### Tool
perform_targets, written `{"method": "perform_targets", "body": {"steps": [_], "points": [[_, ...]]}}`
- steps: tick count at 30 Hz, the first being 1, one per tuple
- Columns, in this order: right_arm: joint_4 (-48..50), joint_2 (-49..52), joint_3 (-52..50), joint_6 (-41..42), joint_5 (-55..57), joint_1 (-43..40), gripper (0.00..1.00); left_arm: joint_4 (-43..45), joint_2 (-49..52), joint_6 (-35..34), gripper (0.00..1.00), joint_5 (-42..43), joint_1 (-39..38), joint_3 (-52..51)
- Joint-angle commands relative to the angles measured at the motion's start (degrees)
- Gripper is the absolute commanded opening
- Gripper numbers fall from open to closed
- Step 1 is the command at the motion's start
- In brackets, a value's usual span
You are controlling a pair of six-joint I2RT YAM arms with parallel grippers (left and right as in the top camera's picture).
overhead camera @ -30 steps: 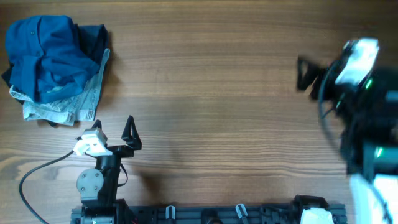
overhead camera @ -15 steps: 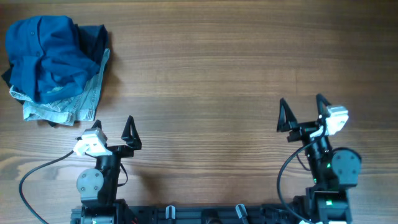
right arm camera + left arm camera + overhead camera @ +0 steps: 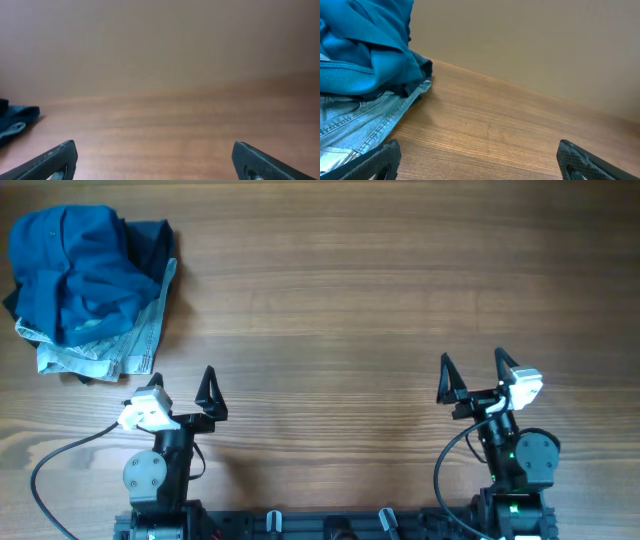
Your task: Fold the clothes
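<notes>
Presently, the blue garment (image 3: 72,265) is seen bunched in a crumpled heap at the far left corner of the wooden surface (image 3: 330,290), and no fold has been made in it. It is laid on top of a pair of pale jeans (image 3: 95,352), whose faded edge is left showing along the near side of the heap. A darker cloth (image 3: 157,242) is exposed at the heap's right edge (what kind of garment this is cannot be told). In the left wrist view the blue cloth is shown overhanging the denim, with a dark hem tucked between them.

The left end effector (image 3: 182,385) is held near the front edge of the surface, close to the heap but apart from it. Its fingers are spread wide and nothing is gripped between them. The right end effector (image 3: 472,370) is placed at the front right, well apart from the clothing. It is likewise spread wide, with only bare wood framed between its fingers. A black cable (image 3: 45,465) is looped in the air beside the left end effector.
</notes>
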Motion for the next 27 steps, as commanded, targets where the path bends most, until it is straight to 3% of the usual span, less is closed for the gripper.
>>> {"method": "perform_targets", "body": {"steps": [1,14,27], "points": [[-2.7,-3.5,-0.5,0.7,0.8,0.2,1.00,0.0,-0.5,-0.5,1.00,-0.7,0.0,-0.4],[-15.3,-12.2,-0.5,0.8,0.8,0.2,1.00,0.0,-0.5,-0.5,1.00,-0.7,0.0,-0.4],[-15.4,-17.4,-0.5,0.0,1.2,0.2,1.00,0.0,-0.5,-0.5,1.00,-0.7,0.0,-0.4]]}}
